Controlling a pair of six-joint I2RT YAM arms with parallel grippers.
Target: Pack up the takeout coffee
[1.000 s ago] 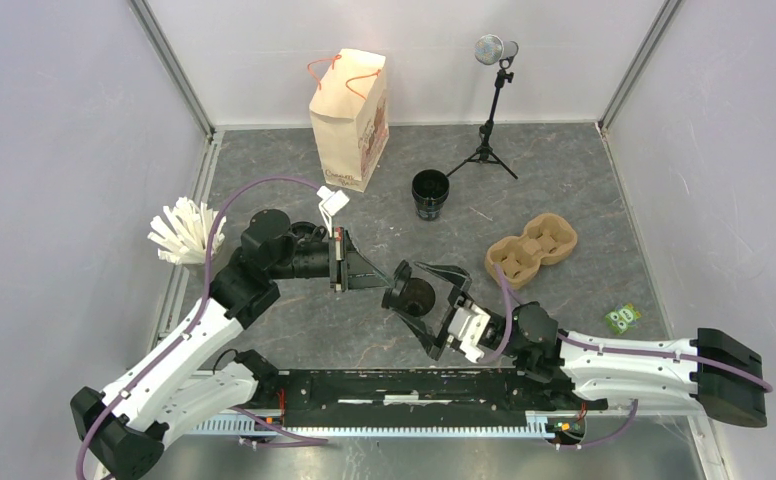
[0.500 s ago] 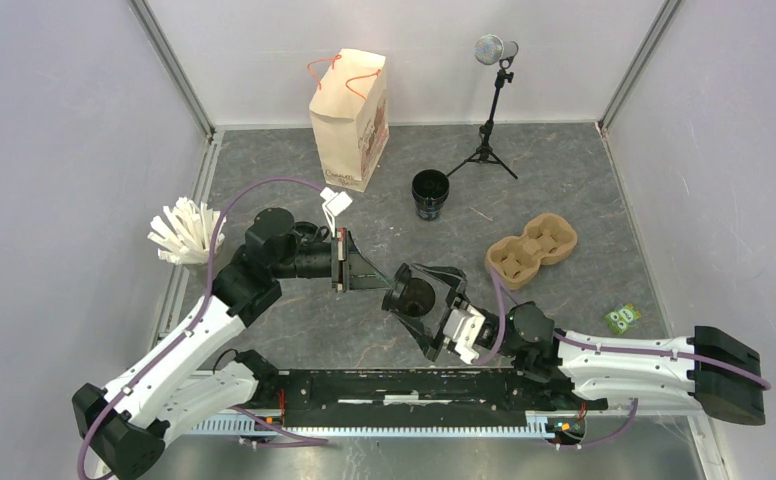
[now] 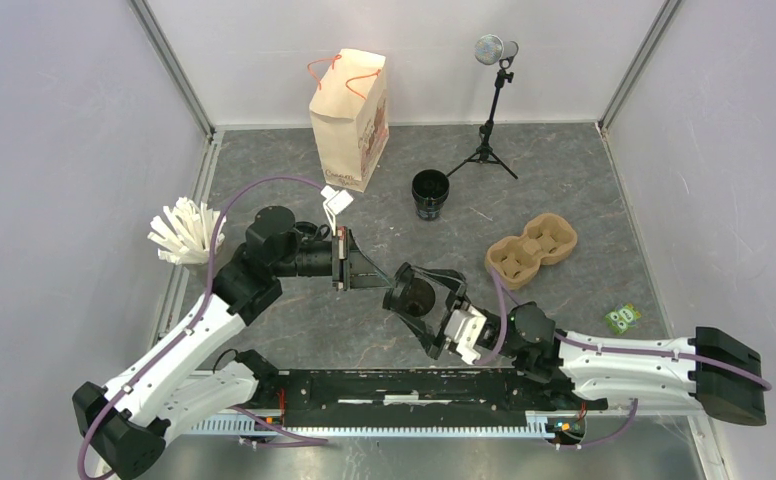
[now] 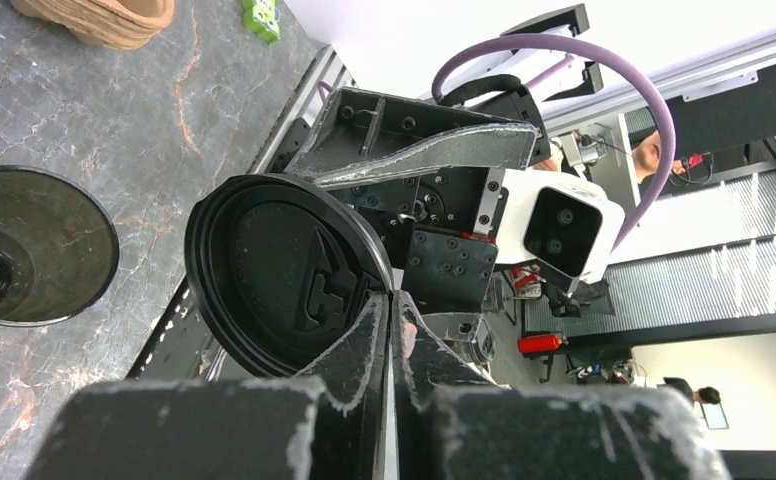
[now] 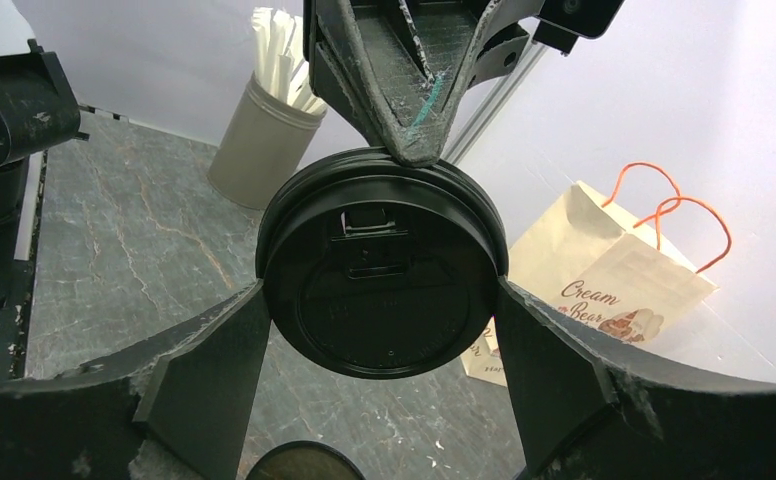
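black coffee lid (image 5: pixel 379 290): mid-air, rim nipped in tight-shut left fingers (image 4: pixel 361 348) | right fingers (image 5: pixel 214 360) spread wide, flanking it, grip unclear tbh | looks light, bendy, slick plastic – squeeze opposite rim edges gently

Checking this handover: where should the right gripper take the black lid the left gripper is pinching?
Across the rim of the lid, at opposite edge points, the right gripper coming face-on. The disc stands on edge facing that arm, and the left gripper is shut on one edge, leaving both sides free.
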